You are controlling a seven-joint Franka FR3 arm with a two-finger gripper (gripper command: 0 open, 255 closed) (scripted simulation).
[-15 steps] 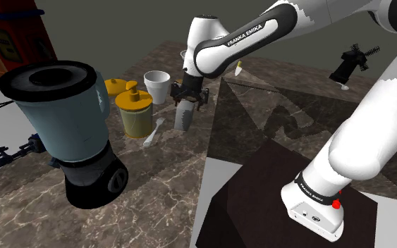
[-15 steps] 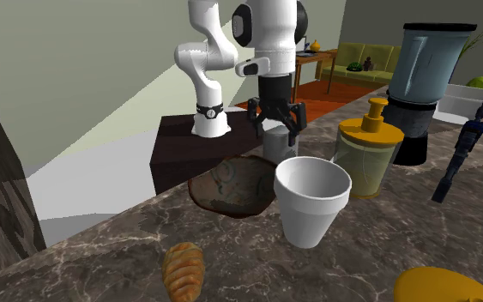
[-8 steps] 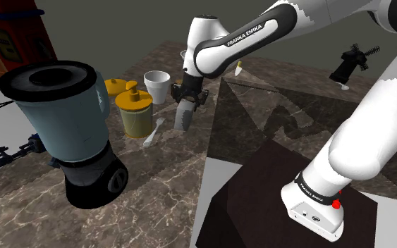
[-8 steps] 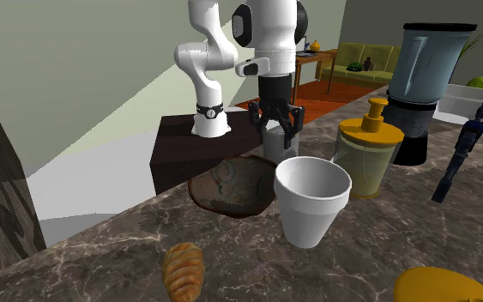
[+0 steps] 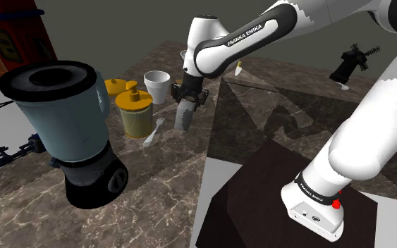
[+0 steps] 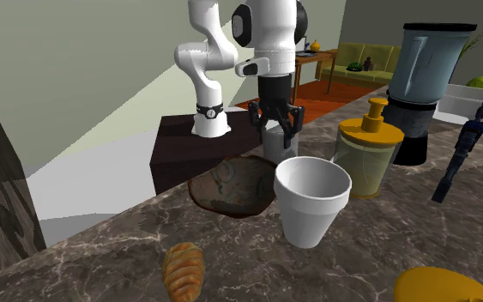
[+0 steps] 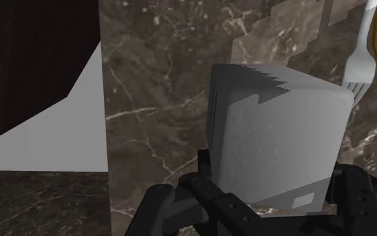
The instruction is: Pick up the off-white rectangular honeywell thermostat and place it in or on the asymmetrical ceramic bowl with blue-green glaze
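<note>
Askew, gripper (image 7: 274, 173) clasps the grey thermostat (image 7: 280, 127).

Dim render, dark shadows on the counter (image 5: 168, 176), jagged shadow edge across the thermostat (image 7: 280, 134)

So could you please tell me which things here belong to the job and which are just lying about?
Job: gripper, the thermostat it clasps, bowl.
Lying about: blender, white cup, yellow-lidded jar, fork, bread roll.
</note>
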